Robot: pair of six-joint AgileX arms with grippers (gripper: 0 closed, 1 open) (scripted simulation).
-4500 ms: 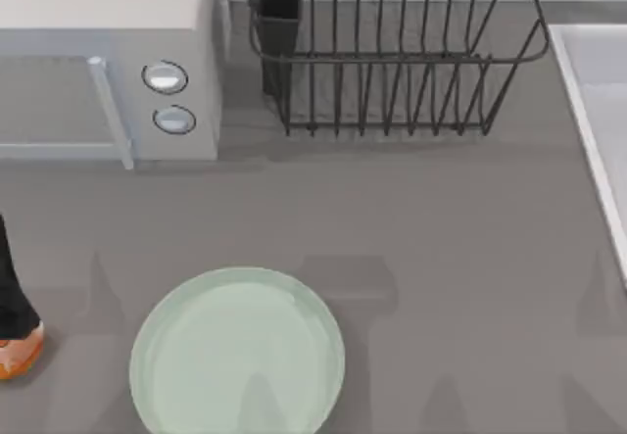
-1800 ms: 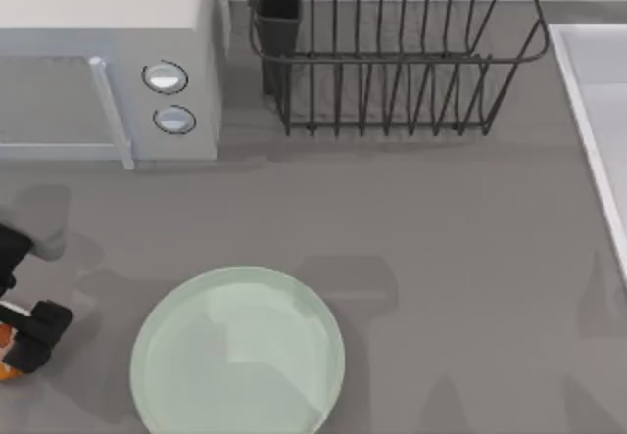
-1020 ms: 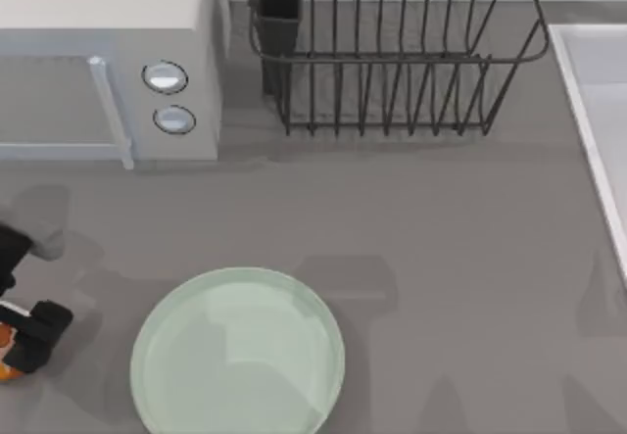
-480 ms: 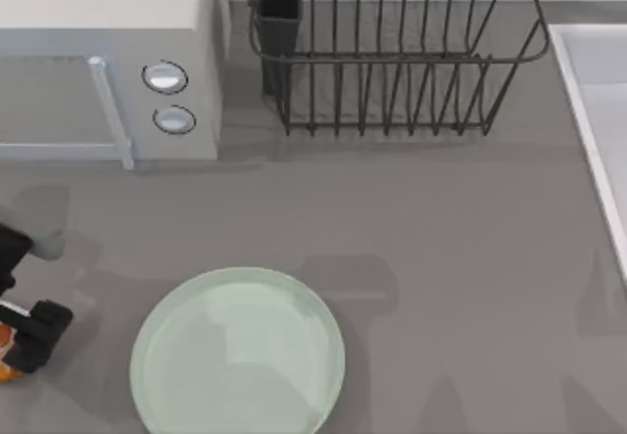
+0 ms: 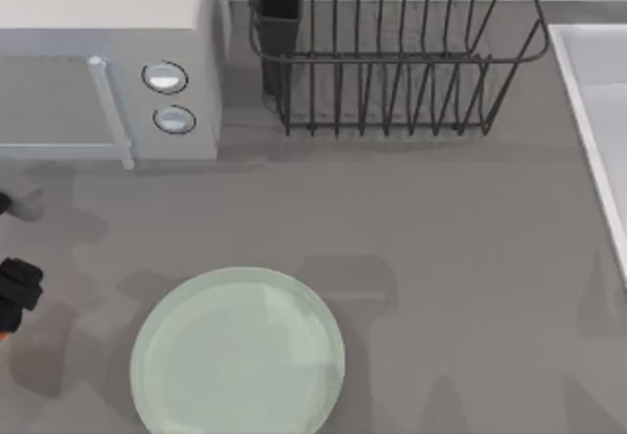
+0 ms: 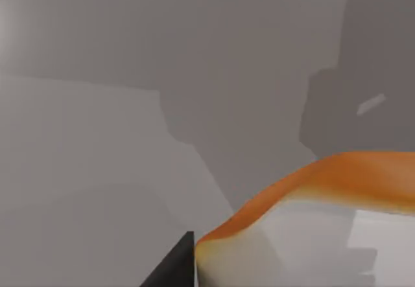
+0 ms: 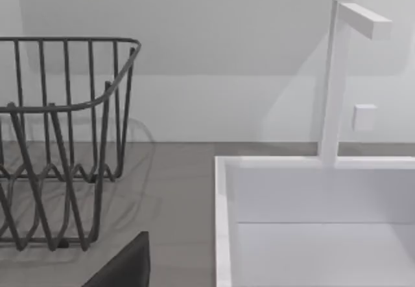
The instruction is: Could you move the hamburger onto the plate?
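From above, the left gripper [image 5: 12, 297] sits at the far left edge of the table, mostly cut off, with a sliver of orange just below its dark body — the hamburger [image 5: 3, 334], I judge. The pale green plate [image 5: 157, 321] lies near the front of the table, a little to the right of the gripper and apart from it, with nothing on it. Behind stand a microwave [image 5: 108, 62] at the left, a wire dish rack [image 5: 392, 52] in the middle and a white sink [image 5: 598, 111] along the right edge.

In the left wrist view the hamburger [image 6: 311, 229] is pressed close to the camera, its orange top and paler band right beside a dark fingertip [image 6: 175, 267]. The fingers seem closed on the bun, which appears raised clear of the grey table [image 6: 97, 138] — its shadow falls well apart from it.

The step in hand looks like the carry. It would go best with the bun kept high enough to pass the plate's raised rim, taken rightward until it hangs over the plate's middle, then lowered before release so it cannot roll off.

The right wrist view shows the dish rack [image 7: 58, 151], the sink [image 7: 311, 222] and its faucet [image 7: 340, 80]; the right arm is idle at the right side.
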